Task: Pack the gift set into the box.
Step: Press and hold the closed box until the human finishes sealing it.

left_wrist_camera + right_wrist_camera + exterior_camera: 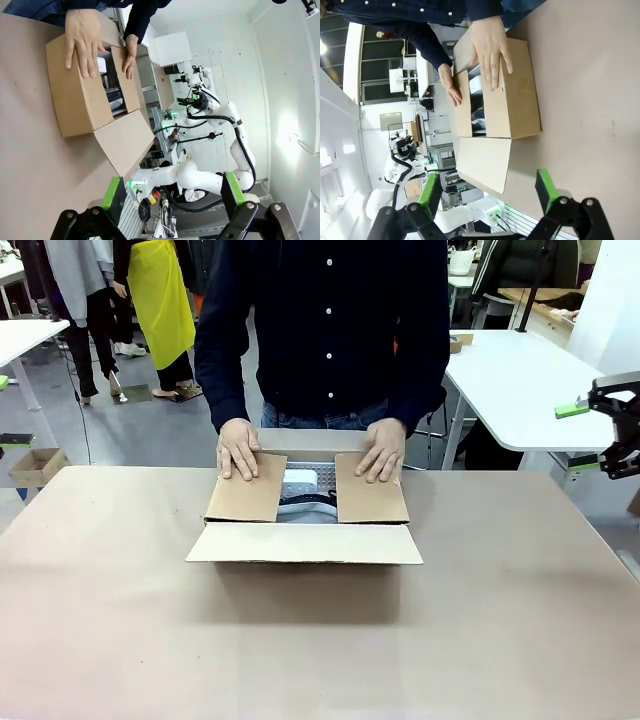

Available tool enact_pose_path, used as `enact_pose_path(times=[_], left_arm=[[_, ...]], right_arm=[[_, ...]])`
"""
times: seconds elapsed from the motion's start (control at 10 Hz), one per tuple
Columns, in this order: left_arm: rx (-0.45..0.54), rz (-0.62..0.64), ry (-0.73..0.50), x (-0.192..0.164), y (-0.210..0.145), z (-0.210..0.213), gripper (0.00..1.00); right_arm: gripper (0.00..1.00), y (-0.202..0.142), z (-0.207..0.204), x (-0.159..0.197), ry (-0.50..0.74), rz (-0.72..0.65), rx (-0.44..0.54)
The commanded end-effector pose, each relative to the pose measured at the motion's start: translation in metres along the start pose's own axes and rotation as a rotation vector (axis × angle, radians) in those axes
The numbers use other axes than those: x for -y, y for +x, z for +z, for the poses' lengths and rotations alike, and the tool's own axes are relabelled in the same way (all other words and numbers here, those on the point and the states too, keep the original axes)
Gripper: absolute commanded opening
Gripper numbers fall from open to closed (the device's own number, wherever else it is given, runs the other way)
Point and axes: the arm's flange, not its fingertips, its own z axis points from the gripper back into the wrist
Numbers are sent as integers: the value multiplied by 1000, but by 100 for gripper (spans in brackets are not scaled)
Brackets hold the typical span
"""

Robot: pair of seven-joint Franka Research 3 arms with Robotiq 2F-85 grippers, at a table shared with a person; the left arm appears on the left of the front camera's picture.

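The box (305,540) sits mid-table at the far side, a brown carton with its near flap (305,542) lying out flat toward me. A person's hands (238,448) press the two side flaps down. In the gap between those flaps I see the gift set (300,492): a white perforated tray and part of a grey pouch. My right gripper (592,438) hangs open at the right edge, well clear of the box. In the left wrist view, my left gripper (172,192) is open and empty, with the box (80,100) far ahead. The right wrist view shows my right gripper (487,192) open, short of the box (512,100).
A white table (510,380) stands behind on the right. A small brown carton (35,465) sits low at the far left. The tan tabletop (320,650) is bare in front of the box and to both sides.
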Motion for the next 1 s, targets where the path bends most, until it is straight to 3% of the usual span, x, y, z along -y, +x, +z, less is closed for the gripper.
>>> enact_pose_path(times=[0.0,0.9], left_arm=[[-8,-3,14,1,-4,0,100],[-8,-3,14,1,-4,0,100]], right_arm=[[100,-1,2,0,-11,-5,-10],[100,-1,2,0,-11,-5,-10]])
